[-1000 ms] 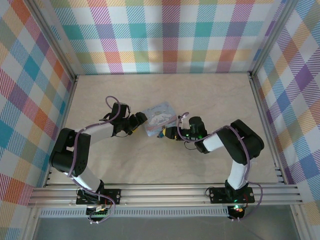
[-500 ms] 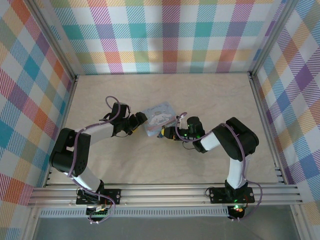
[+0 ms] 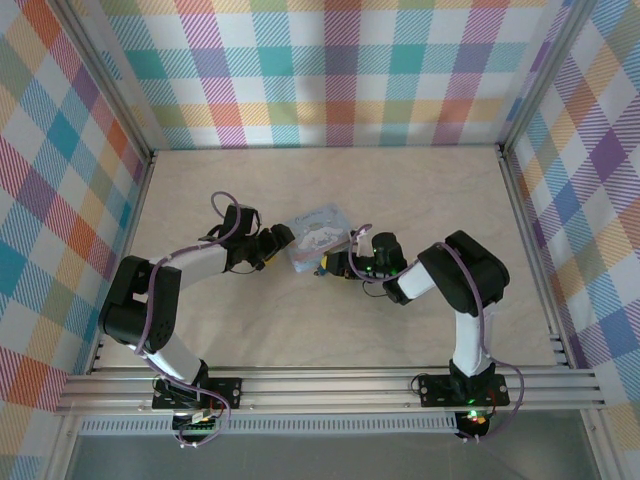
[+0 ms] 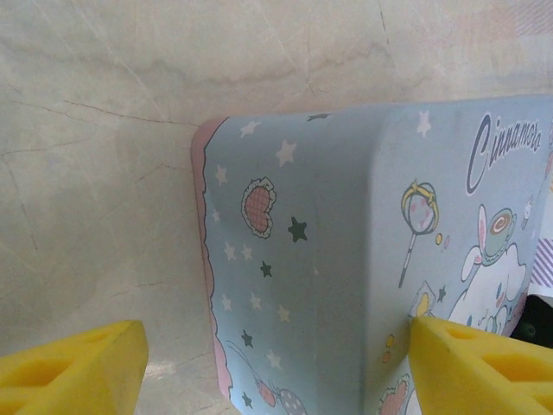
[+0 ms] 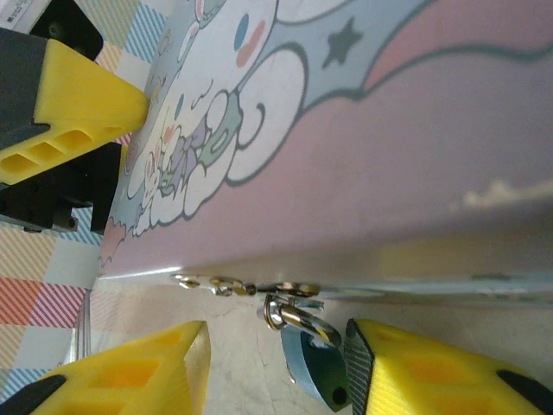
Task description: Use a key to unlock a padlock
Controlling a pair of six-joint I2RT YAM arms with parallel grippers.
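Top view: your left pincer [image 3: 283, 246] and right pincer [image 3: 323, 266] flank the cartoon tin [image 3: 318, 230] on the worktop [image 3: 400, 190].

Left wrist: the left pincer is released, astride the tin.

Right wrist: the right pincer is released around the padlock [image 5: 315, 367], which hangs at the tin's hasp [image 5: 251, 285].

Step in hand, I judge, is securing the padlock; next you clench squarely on its body.

Bright even light, fg soft

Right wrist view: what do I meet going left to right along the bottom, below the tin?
Yellow claw finger → padlock, hanging from the tin's latch → other yellow claw finger, right up against the padlock.
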